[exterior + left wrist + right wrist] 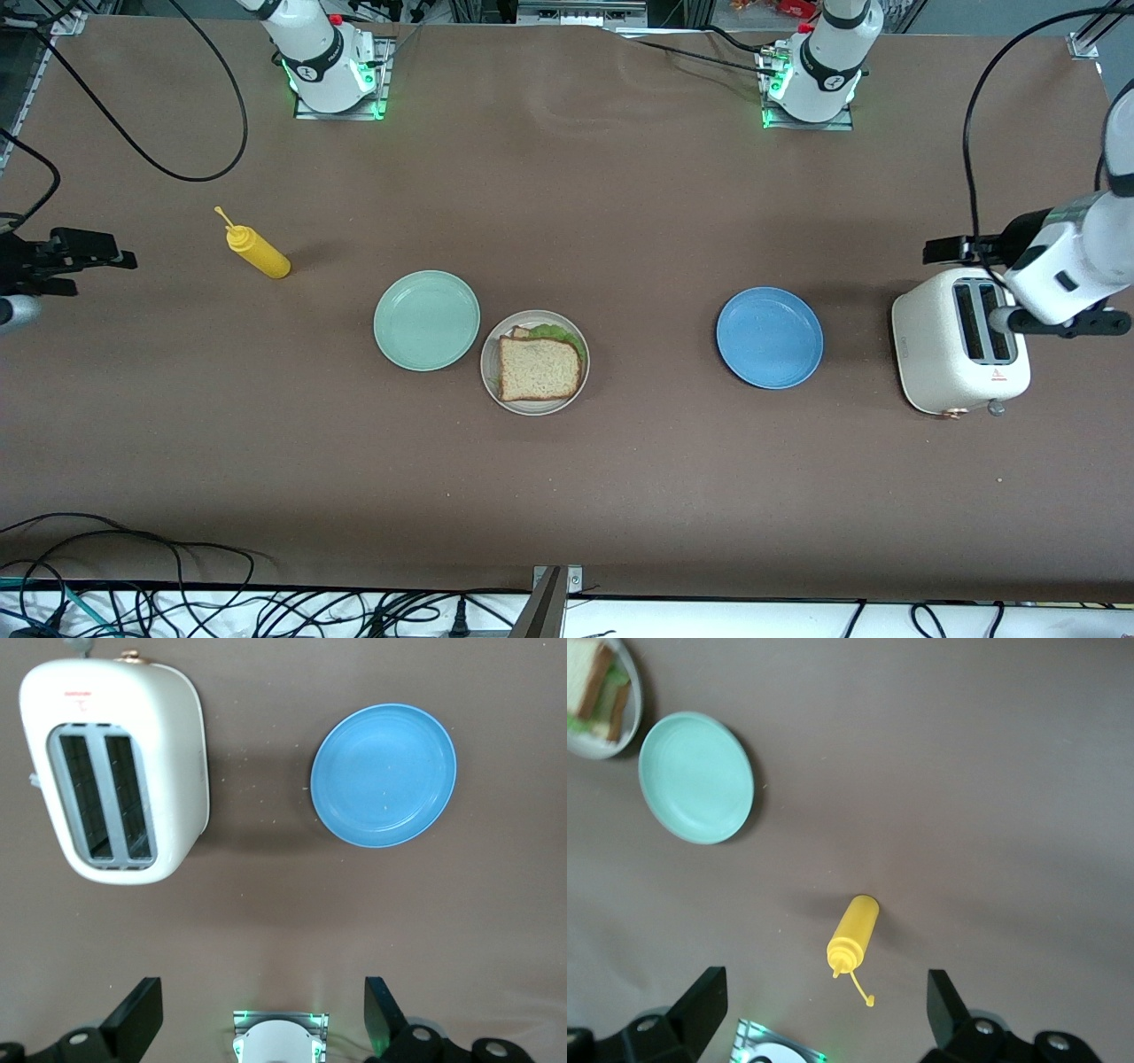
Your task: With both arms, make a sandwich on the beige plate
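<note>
The sandwich, two tan bread slices with green lettuce showing at one edge, lies on the beige plate mid-table. A corner of it shows in the right wrist view, on the plate's rim. My left gripper is up in the air over the toaster, open and empty, with its fingers wide apart in the left wrist view. My right gripper hangs over the right arm's end of the table, open and empty.
A mint green plate sits just beside the beige plate on the right arm's side. A blue plate and a white toaster stand toward the left arm's end. A yellow mustard bottle stands toward the right arm's end.
</note>
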